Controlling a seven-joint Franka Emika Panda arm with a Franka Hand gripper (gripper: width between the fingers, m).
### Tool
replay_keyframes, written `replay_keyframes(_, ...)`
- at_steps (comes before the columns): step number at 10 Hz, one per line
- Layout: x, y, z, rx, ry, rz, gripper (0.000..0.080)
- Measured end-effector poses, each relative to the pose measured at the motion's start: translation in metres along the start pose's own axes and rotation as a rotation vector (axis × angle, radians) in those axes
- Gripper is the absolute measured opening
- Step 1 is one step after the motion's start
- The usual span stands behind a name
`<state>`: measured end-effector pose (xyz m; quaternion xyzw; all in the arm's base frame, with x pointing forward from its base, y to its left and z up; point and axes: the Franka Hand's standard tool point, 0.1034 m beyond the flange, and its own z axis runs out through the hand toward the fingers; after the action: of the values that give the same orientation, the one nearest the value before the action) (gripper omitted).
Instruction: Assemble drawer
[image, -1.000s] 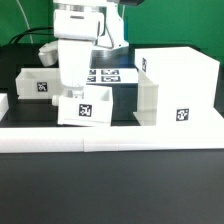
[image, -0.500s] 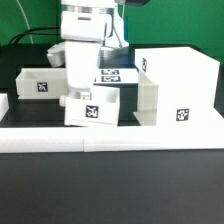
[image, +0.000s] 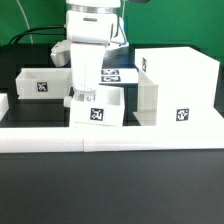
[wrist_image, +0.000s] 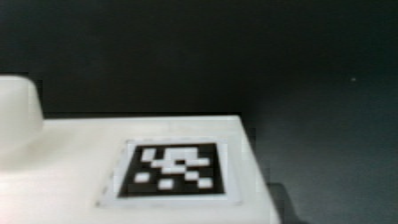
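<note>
In the exterior view my gripper (image: 84, 97) reaches down into a small open-top white tray (image: 101, 110) with a tag on its front and is shut on its wall. The tray sits slightly tilted just behind the front rail, close to the open side of the large white case (image: 180, 85) on the exterior view's right. A second small tray (image: 40, 82) stands at the left. In the wrist view I see a white tagged surface (wrist_image: 175, 170) and a rounded white part (wrist_image: 15, 115). My fingertips do not show there.
The long low white border rail (image: 110, 137) runs along the front of the table. The marker board (image: 116, 73) lies flat behind the held tray, between the left tray and the case. The dark tabletop (wrist_image: 267, 60) lies beyond.
My gripper and the small tray it holds have moved steadily to the exterior view's right, closer to the large case. The other tray and the case have not moved.
</note>
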<state>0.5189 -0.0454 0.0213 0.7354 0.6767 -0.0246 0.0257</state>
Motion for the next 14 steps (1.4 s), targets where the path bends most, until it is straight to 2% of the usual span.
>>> replay_keyframes(4,-0.005,-0.001,0.001,0.001,0.003,-0.003,0.0042)
replay_keyframes(5,-0.016,-0.001,0.002,0.003,0.028,-0.035,0.0042)
replay_keyframes(7,-0.024,-0.002,0.002,0.040,0.073,-0.009,0.0042)
replay_keyframes(9,-0.043,-0.004,0.003,0.037,0.127,0.018,0.0042)
replay_keyframes(12,-0.023,-0.001,0.003,0.043,0.133,-0.005,0.0042)
replay_keyframes(14,-0.007,0.008,0.005,0.042,0.139,-0.043,0.0042)
